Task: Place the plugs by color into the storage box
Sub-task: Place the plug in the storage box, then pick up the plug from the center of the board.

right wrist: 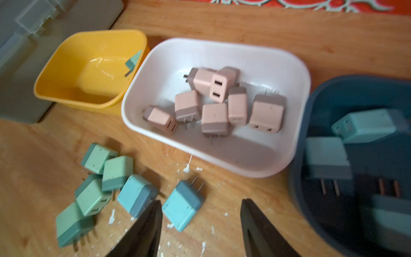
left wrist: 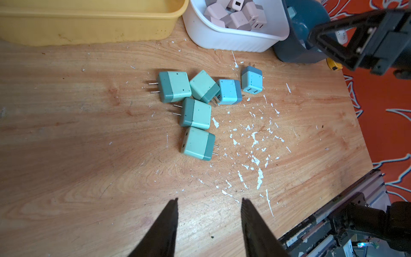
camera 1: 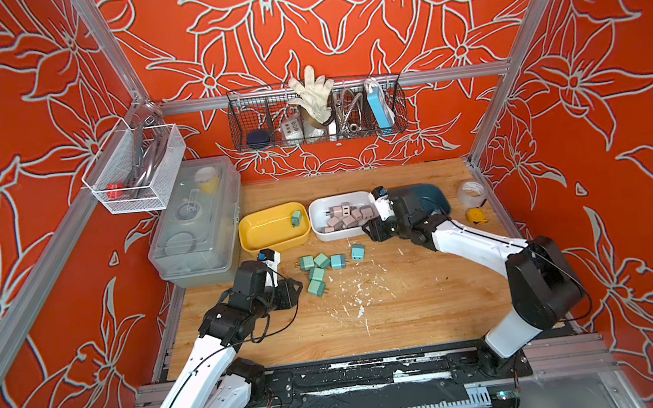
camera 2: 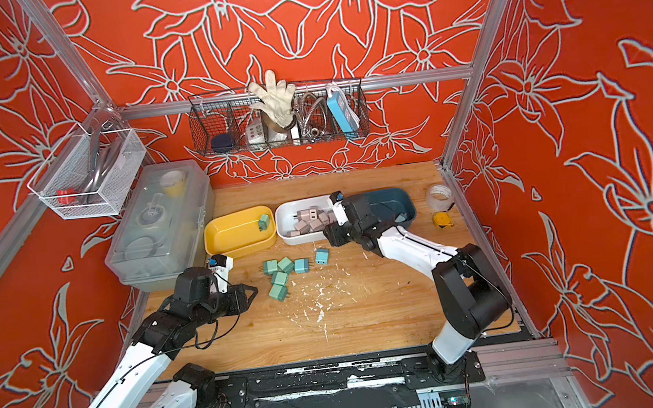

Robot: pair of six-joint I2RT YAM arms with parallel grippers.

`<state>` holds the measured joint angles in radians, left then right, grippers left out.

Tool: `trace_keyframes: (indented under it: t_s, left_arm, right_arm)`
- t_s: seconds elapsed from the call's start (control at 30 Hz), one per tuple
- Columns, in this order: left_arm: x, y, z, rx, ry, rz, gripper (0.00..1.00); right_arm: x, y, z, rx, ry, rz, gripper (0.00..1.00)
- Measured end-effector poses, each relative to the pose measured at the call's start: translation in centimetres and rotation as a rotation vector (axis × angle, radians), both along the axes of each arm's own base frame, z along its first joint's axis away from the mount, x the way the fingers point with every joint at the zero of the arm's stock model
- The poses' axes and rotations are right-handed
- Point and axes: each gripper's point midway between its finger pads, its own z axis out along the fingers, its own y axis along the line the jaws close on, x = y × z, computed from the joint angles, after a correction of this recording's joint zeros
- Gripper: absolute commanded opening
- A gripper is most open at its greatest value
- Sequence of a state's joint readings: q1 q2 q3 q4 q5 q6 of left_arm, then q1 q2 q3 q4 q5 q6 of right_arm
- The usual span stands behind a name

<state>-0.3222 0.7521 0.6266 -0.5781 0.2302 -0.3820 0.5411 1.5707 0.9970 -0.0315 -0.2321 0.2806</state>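
Red flowered walls (camera 1: pixel 338 23) enclose a paint-flecked wooden table (camera 1: pixel 413 320). Cube-shaped green and blue plugs (left wrist: pixel 195 113) lie mid-table; pink plugs (right wrist: pixel 214 115) fill the white tray (right wrist: pixel 255 160). Left gripper (left wrist: pixel 209 200) and right gripper (right wrist: pixel 201 201) gape, empty.

- A robot-lab test cell here: aluminium frame (camera 1: pixel 448 73), red floral printed walls (camera 1: pixel 622 137).
- Workshop dressing: paint-flecked wooden bench (camera 1: pixel 413 320), far wire basket (camera 1: pixel 251 113) holding glove (camera 1: pixel 312 93), hose (camera 1: pixel 351 106), power strip (camera 1: pixel 378 107).
- Two white robot arms (camera 1: pixel 480 244) mounted along the near edge.
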Motion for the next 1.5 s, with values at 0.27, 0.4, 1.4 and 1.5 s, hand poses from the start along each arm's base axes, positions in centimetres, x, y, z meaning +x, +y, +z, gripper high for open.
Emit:
trace_keyframes:
  t_s: [0.27,0.4,1.4,1.5]
  left_arm:
    - [0.5,-0.5,-1.4,0.013,0.079,-0.014,0.52]
    - [0.4,-1.1,-2.7,0.037,0.128,-0.039,0.56]
    - [3.8,-5.0,-12.3,0.273,0.161,-0.044,0.59]
    - [4.7,-5.8,-12.5,0.266,0.154,-0.057,0.56]
  right_arm:
    - [-2.7,0.8,-0.8,0.016,0.015,0.043,0.61]
    - [-3.4,0.5,-1.1,0.014,0.005,0.059,0.62]
    - [-4.9,0.4,0.8,0.039,-0.093,0.138,0.64]
    - [-4.9,0.5,0.7,0.04,-0.086,0.144,0.64]
